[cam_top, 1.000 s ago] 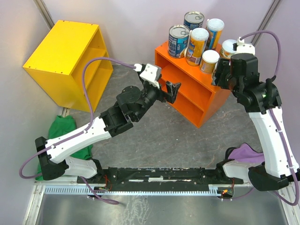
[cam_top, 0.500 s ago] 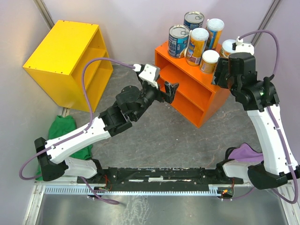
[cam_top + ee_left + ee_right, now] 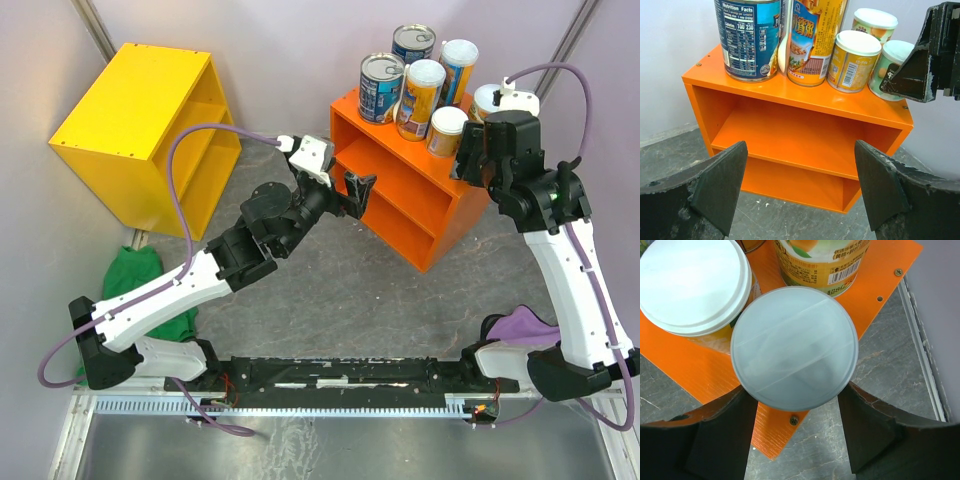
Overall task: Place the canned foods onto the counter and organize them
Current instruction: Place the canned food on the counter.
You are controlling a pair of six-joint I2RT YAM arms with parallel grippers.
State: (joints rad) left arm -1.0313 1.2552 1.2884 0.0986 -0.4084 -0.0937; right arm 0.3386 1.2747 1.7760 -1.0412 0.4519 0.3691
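Observation:
Several canned foods stand on top of the orange counter (image 3: 400,195): two blue tins (image 3: 381,88), two slim white-lidded cans (image 3: 421,98) and short pale-lidded ones (image 3: 448,130). My right gripper (image 3: 480,150) points down over the counter's right corner. In the right wrist view it (image 3: 797,399) is part open around a short pale-lidded can (image 3: 794,347) standing on the counter's corner (image 3: 690,365); the lid hides where the fingers meet it. My left gripper (image 3: 358,190) hangs wide open in front of the counter's shelf (image 3: 790,135); nothing lies between its fingers (image 3: 722,185).
A yellow cabinet (image 3: 140,120) stands at the back left. A green cloth (image 3: 140,275) lies by the left arm and a purple cloth (image 3: 520,325) by the right base. Walls close in behind the counter. Grey floor (image 3: 350,290) lies between the arms.
The left arm has drifted slightly to the left, its gripper still open. The right wrist has hardly moved over the corner can.

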